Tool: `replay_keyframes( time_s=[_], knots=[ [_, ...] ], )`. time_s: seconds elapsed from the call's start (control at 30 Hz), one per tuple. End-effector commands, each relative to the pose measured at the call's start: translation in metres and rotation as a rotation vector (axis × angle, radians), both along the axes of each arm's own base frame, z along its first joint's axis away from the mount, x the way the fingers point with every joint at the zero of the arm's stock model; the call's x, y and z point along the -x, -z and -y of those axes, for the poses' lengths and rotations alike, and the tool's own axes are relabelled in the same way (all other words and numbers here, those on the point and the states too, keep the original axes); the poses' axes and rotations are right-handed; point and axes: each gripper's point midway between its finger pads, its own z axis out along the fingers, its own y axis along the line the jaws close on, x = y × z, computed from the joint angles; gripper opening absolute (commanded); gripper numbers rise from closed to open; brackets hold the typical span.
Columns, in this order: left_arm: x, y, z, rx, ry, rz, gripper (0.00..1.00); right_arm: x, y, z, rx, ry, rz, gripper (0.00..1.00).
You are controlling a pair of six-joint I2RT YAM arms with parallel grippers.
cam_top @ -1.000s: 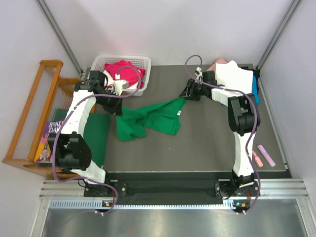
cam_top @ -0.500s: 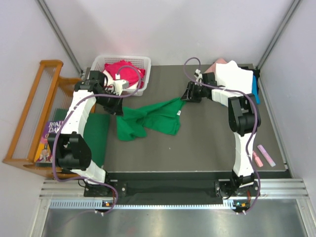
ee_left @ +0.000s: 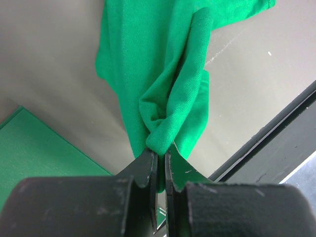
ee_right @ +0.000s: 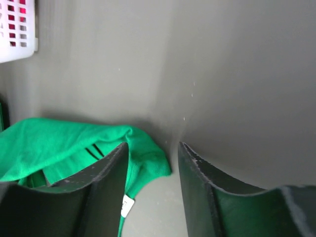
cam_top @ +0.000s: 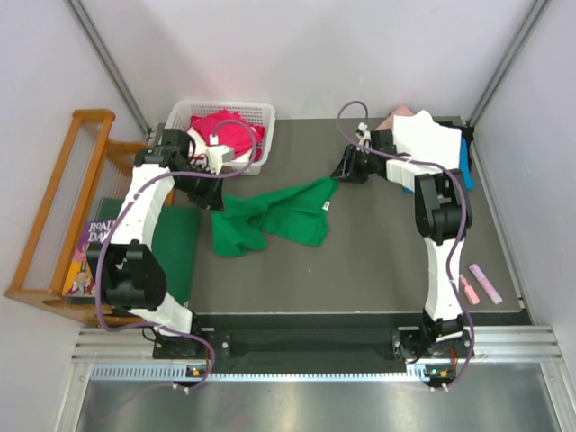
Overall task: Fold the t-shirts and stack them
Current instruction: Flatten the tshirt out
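Observation:
The bright green t-shirt (cam_top: 274,214) lies crumpled in the middle of the dark table. My left gripper (cam_top: 214,200) is shut on its left corner; the left wrist view shows a fold of the green t-shirt (ee_left: 170,106) pinched between the jaws of my left gripper (ee_left: 161,154). My right gripper (cam_top: 342,171) is open just above the shirt's far right corner. In the right wrist view that corner of the green t-shirt (ee_right: 148,158) and a small white label (ee_right: 127,205) lie between the spread fingers of my right gripper (ee_right: 153,148). A red t-shirt (cam_top: 227,135) fills the white basket (cam_top: 265,121).
Folded white (cam_top: 423,139), pink (cam_top: 399,115) and blue (cam_top: 465,157) cloth lie stacked at the back right. A darker green mat (cam_top: 175,247) lies at the left edge. A wooden rack (cam_top: 67,193) stands left of the table. Small pink objects (cam_top: 479,283) lie at the right edge.
My right gripper shifted slightly right above the shirt's corner. The left arm and the shirt have not moved.

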Motion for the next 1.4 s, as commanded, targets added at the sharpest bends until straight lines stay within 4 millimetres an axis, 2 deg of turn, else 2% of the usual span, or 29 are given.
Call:
replay_keyframes(
  time_s=[0.0, 0.13, 0.23, 0.27, 0.33, 0.37, 0.4, 0.43, 0.47, 0.5, 0.53, 0.57, 0.6, 0.63, 0.67, 0.73, 0.77, 0.83, 0.87, 0.93, 0.97, 1.13, 1.17, 1.23, 1.33, 1.37],
  knots=[
    [0.002, -0.003, -0.002, 0.013, 0.015, 0.005, 0.02, -0.001, 0.014, -0.011, -0.029, -0.016, -0.025, 0.43],
    [0.0, -0.003, -0.001, 0.016, 0.012, 0.004, 0.02, 0.005, 0.012, -0.021, -0.04, -0.04, -0.026, 0.35],
    [-0.002, -0.004, -0.001, 0.019, 0.01, 0.007, 0.01, 0.01, 0.007, -0.025, -0.053, -0.052, -0.022, 0.14],
    [-0.002, -0.003, -0.001, 0.019, 0.01, 0.005, 0.02, 0.011, 0.0, -0.025, -0.06, -0.05, -0.011, 0.02],
    [-0.003, -0.004, -0.002, 0.019, 0.003, 0.003, 0.02, 0.02, -0.001, -0.025, -0.065, -0.049, -0.018, 0.0],
    [-0.003, -0.005, -0.002, 0.019, 0.003, 0.008, 0.02, 0.019, -0.018, -0.025, -0.078, -0.043, 0.015, 0.0],
    [-0.003, -0.006, -0.001, 0.02, 0.005, 0.008, 0.02, 0.027, -0.018, -0.023, -0.082, -0.04, 0.01, 0.0],
    [-0.001, -0.009, 0.0, 0.024, 0.008, 0.009, 0.02, 0.031, -0.028, -0.023, -0.09, -0.039, 0.026, 0.0],
    [-0.001, -0.012, 0.0, 0.029, 0.008, 0.013, 0.02, 0.034, -0.059, -0.023, -0.096, -0.038, 0.088, 0.0],
    [-0.002, -0.019, 0.001, 0.036, 0.012, 0.026, 0.02, 0.043, -0.065, -0.018, -0.085, -0.028, 0.092, 0.0],
    [0.007, -0.025, 0.006, 0.064, 0.037, 0.007, 0.02, 0.048, -0.08, -0.014, -0.074, -0.015, 0.124, 0.0],
    [0.011, -0.032, 0.01, 0.08, 0.056, 0.008, 0.03, 0.056, -0.121, -0.009, -0.076, -0.004, 0.204, 0.0],
    [0.014, -0.044, 0.014, 0.103, 0.075, 0.018, 0.04, 0.068, -0.125, -0.002, -0.057, 0.013, 0.206, 0.0],
    [0.029, -0.051, 0.02, 0.136, 0.109, -0.017, 0.05, 0.076, -0.141, 0.004, -0.051, 0.027, 0.233, 0.0],
    [0.038, -0.064, 0.029, 0.155, 0.149, -0.013, 0.06, 0.091, -0.17, 0.014, -0.039, 0.058, 0.292, 0.0],
    [0.062, -0.074, 0.043, 0.176, 0.233, -0.044, 0.07, 0.107, -0.195, 0.028, -0.034, 0.097, 0.343, 0.0],
    [0.081, -0.078, 0.058, 0.145, 0.293, -0.034, 0.08, 0.12, -0.225, 0.035, -0.047, 0.116, 0.411, 0.0],
    [0.114, -0.073, 0.075, 0.088, 0.386, -0.048, 0.07, 0.136, -0.234, 0.047, -0.044, 0.136, 0.418, 0.0],
    [0.143, -0.076, 0.091, 0.049, 0.498, -0.027, 0.07, 0.148, -0.252, 0.052, -0.057, 0.143, 0.456, 0.0],
    [0.166, -0.084, 0.106, 0.049, 0.528, -0.042, 0.07, 0.163, -0.262, 0.056, -0.065, 0.143, 0.466, 0.0],
    [0.174, -0.096, 0.114, 0.055, 0.563, -0.003, 0.06, 0.174, -0.276, 0.058, -0.078, 0.145, 0.5, 0.0],
    [0.177, -0.138, 0.118, 0.109, 0.543, 0.127, 0.06, 0.213, -0.297, 0.065, -0.113, 0.153, 0.54, 0.0],
    [0.177, -0.145, 0.117, 0.113, 0.538, 0.154, 0.05, 0.219, -0.296, 0.067, -0.11, 0.161, 0.534, 0.0],
    [0.177, -0.149, 0.11, 0.097, 0.517, 0.186, 0.05, 0.23, -0.301, 0.071, -0.116, 0.174, 0.545, 0.0],
    [0.186, -0.145, 0.1, 0.091, 0.511, 0.198, 0.05, 0.266, -0.315, 0.081, -0.123, 0.193, 0.587, 0.0],
    [0.19, -0.136, 0.097, 0.083, 0.511, 0.172, 0.06, 0.275, -0.312, 0.084, -0.111, 0.202, 0.569, 0.0]
  ],
)
